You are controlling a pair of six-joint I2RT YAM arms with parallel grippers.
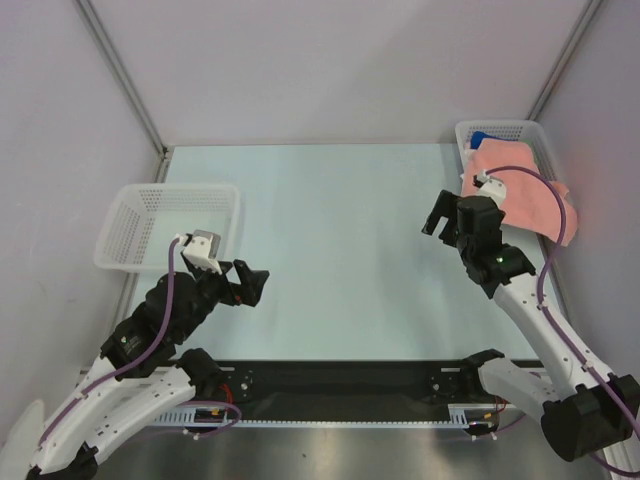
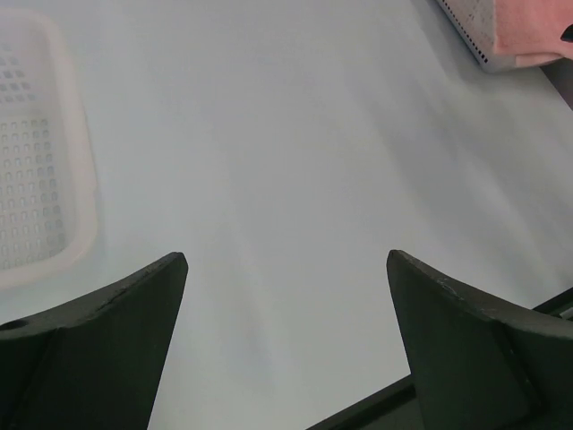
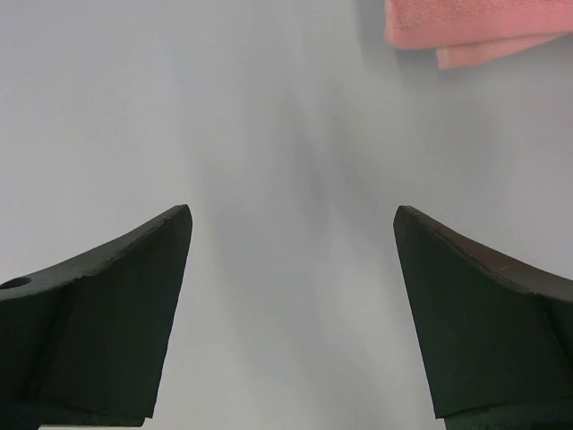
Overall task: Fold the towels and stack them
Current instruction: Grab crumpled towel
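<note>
A pink towel (image 1: 527, 195) hangs out of the white basket (image 1: 505, 132) at the back right, draped over its near rim; a blue towel (image 1: 480, 138) shows beneath it. The pink towel also shows in the right wrist view (image 3: 474, 27) and the left wrist view (image 2: 530, 29). My right gripper (image 1: 440, 218) is open and empty over the table, just left of the pink towel. My left gripper (image 1: 250, 285) is open and empty over the table at the front left.
An empty white mesh basket (image 1: 165, 225) stands at the left, just behind my left gripper, and shows in the left wrist view (image 2: 40, 170). The pale table top (image 1: 340, 250) spreads between the arms. A black rail (image 1: 350, 380) runs along the near edge.
</note>
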